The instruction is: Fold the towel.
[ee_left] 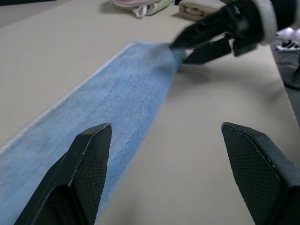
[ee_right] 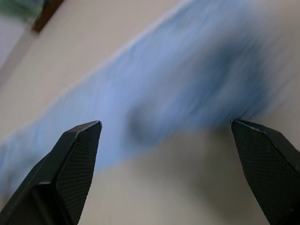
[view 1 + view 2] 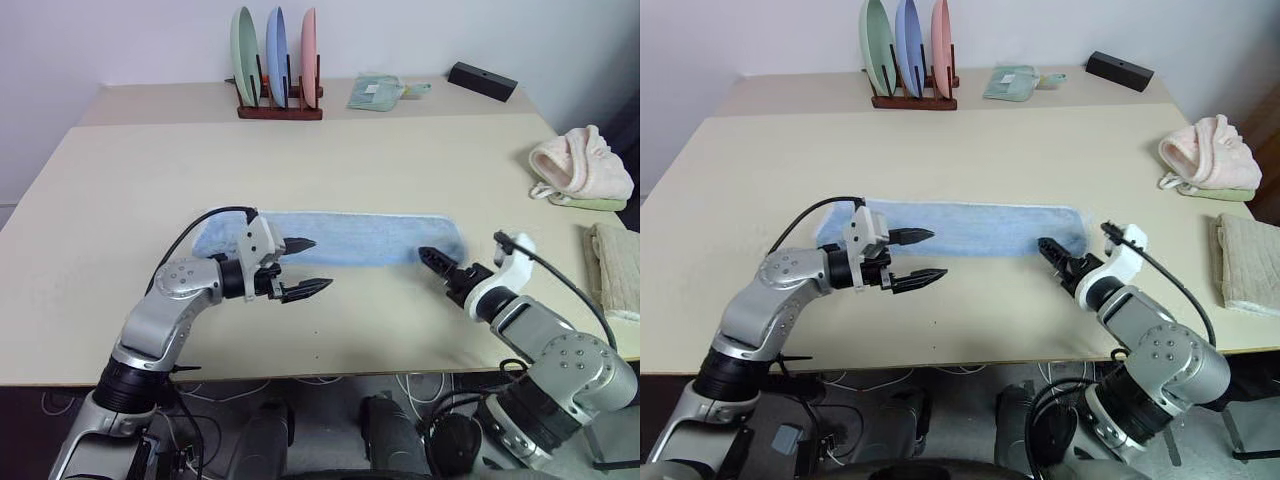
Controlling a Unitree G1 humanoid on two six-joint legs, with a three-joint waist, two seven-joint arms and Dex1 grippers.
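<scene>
Towel (image 3: 345,238), light blue with a pale edge, lying flat on the table (image 3: 330,150) as a long narrow strip between the two grippers. Left gripper (image 3: 307,267) hovers at one end of the strip, its two black fingers spread wide and holding nothing; one finger sits over the cloth, the other over bare table just beside it. Right gripper (image 3: 436,258) sits at the opposite end, tips close to the towel's corner, fingers also spread wide and empty, as its wrist view shows (image 2: 164,173). The left wrist view looks along the strip to the right gripper (image 1: 187,49) at its far end. Head views also show a rack of plates (image 3: 278,60), a green cloth (image 3: 376,91) and a black box (image 3: 482,80) well beyond both grippers, and a pink towel bundle (image 3: 582,165) beyond the right gripper.
</scene>
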